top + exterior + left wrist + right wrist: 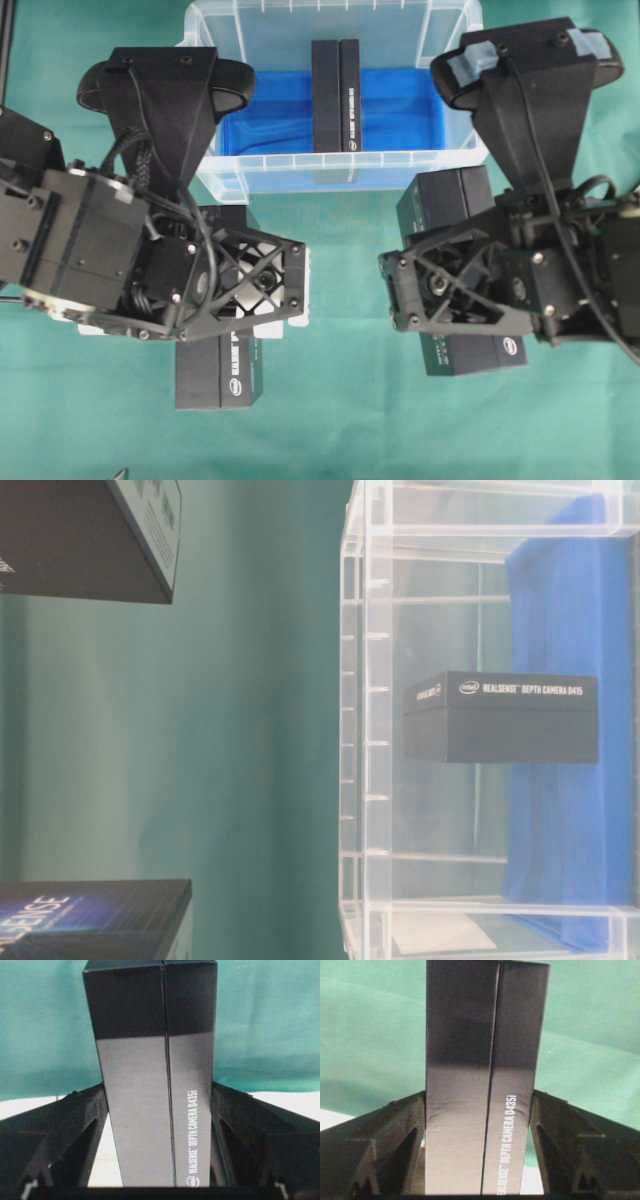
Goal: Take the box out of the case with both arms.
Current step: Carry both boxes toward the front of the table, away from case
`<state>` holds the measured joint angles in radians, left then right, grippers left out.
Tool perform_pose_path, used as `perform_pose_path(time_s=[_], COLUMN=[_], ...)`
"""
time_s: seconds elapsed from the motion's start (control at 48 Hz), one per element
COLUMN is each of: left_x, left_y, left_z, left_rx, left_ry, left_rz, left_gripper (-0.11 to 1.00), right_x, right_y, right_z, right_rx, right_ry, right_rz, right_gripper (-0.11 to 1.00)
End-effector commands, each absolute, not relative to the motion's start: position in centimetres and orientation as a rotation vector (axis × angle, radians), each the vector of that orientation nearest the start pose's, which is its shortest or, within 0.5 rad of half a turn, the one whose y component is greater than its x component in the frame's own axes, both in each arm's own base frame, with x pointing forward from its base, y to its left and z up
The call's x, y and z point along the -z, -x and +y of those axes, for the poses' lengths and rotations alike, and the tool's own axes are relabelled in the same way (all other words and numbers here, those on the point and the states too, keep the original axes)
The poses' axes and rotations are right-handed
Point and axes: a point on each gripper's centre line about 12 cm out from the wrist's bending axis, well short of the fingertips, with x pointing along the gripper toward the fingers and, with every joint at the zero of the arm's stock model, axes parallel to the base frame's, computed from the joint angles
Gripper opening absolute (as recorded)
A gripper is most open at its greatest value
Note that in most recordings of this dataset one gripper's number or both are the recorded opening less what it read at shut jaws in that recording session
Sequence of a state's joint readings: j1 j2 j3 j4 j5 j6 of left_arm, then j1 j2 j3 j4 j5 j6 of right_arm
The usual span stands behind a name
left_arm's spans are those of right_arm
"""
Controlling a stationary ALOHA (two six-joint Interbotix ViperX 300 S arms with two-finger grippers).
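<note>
While each arm holds a black box of its own outside the case [225,185], the left gripper [159,1110] and the right gripper [480,1115] both clamped on one, a third box [335,95] stands in the middle of the case on the blue sheet [410,110]. It lies beyond both grippers, about equally far from each, its long axis pointing away from them. The green cloth [340,420] covers the table around.

Three black boxes: one [335,95] inside the single clear case [226,180], one [222,372] at left, one [455,200] at right; two grippers [262,283] [440,280].
</note>
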<state>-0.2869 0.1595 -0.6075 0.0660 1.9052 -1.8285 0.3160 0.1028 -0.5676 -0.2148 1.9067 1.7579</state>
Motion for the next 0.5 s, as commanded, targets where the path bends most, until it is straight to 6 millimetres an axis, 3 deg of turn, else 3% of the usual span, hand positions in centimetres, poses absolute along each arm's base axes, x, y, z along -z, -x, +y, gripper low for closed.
perform_pose_path(time_s=[0.0, 0.479], left_x=[-43.91, -43.85], left_y=[-36.92, -36.83], left_z=[-10.13, -10.16], left_rx=[-1.096, -1.094], left_ry=[1.265, 1.258], left_rz=[1.074, 1.078], left_gripper=[0.62, 0.62], right_x=[-45.17, -45.07], right_y=[-35.6, -35.65], right_z=[9.38, 9.4], right_rx=[1.089, 1.093], right_ry=[-1.162, -1.161], right_rz=[0.964, 0.965], right_gripper=[0.65, 0.65])
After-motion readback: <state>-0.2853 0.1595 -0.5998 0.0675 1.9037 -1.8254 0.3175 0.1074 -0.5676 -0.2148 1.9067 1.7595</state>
